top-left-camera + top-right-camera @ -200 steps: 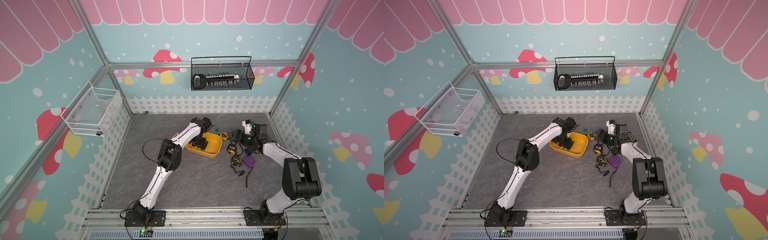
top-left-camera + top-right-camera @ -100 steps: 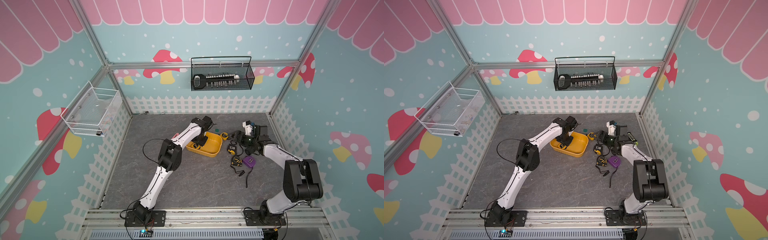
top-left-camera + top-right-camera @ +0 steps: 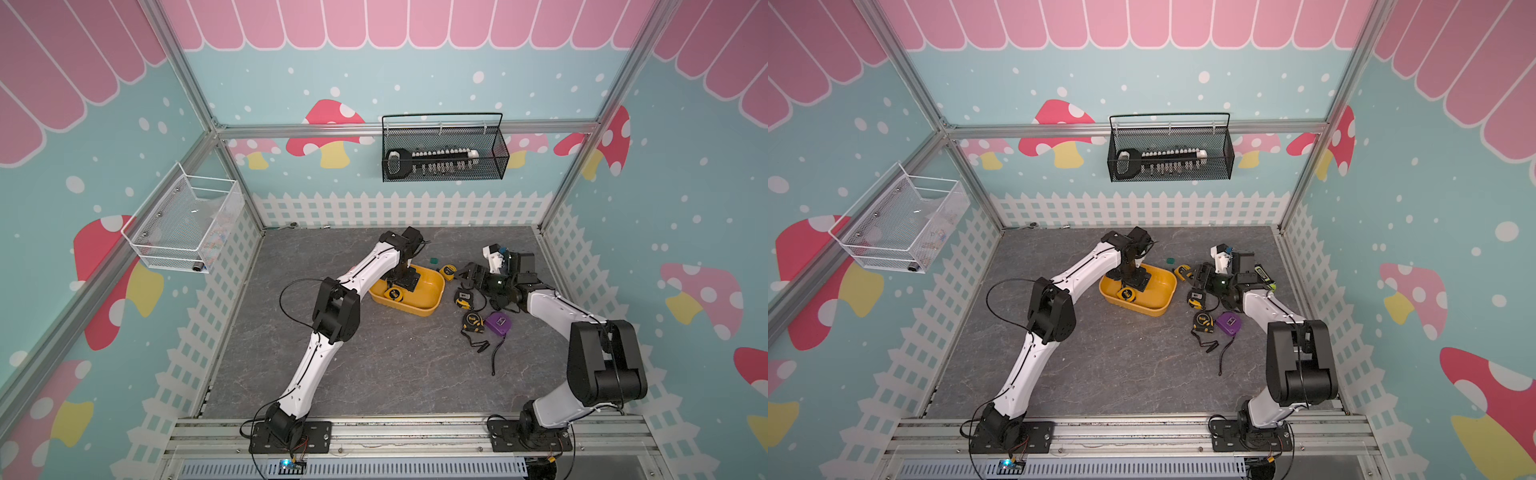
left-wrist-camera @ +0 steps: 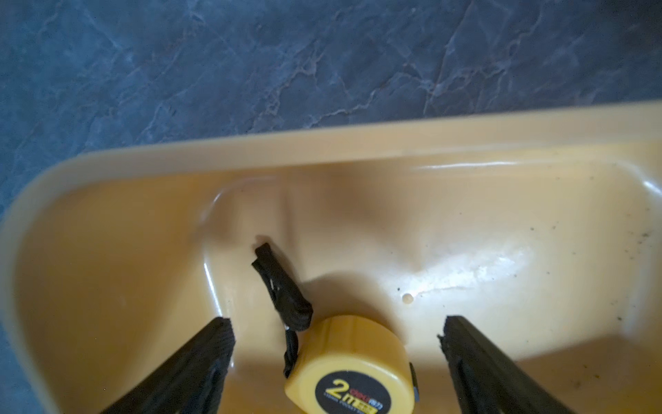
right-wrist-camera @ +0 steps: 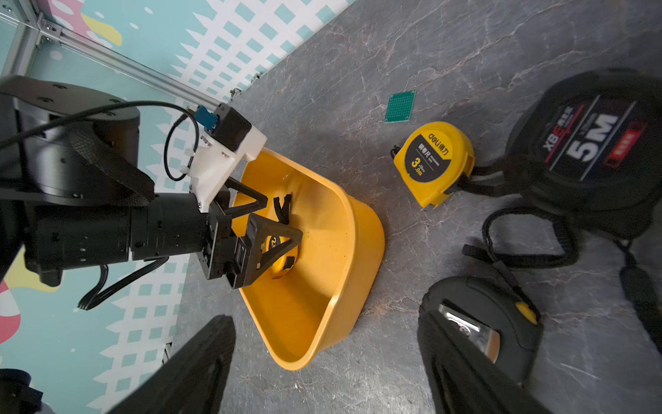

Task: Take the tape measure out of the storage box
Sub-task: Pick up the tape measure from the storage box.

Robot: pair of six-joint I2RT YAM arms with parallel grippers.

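Mustard-yellow glossy plastic forms the round-cornered storage box (image 4: 322,143) on the grey marbled desk (image 3: 395,374). Inside the box lies the small yellow tape measure (image 4: 353,369), its black label reading "2m". My left end effector (image 4: 334,322) straddles it, fingers apart, unclamped. Beside the box, my right end effector (image 5: 324,319) gapes empty.

Both top views: high up at cell front, angled down over whole grey marbled desk (image 3: 374,374). Left wrist cam: v. close, looking straight into shallow mustard-yellow plastic tub (image 4: 322,143). Right wrist cam: low, near desk, faces tub side-on. All four share tub.
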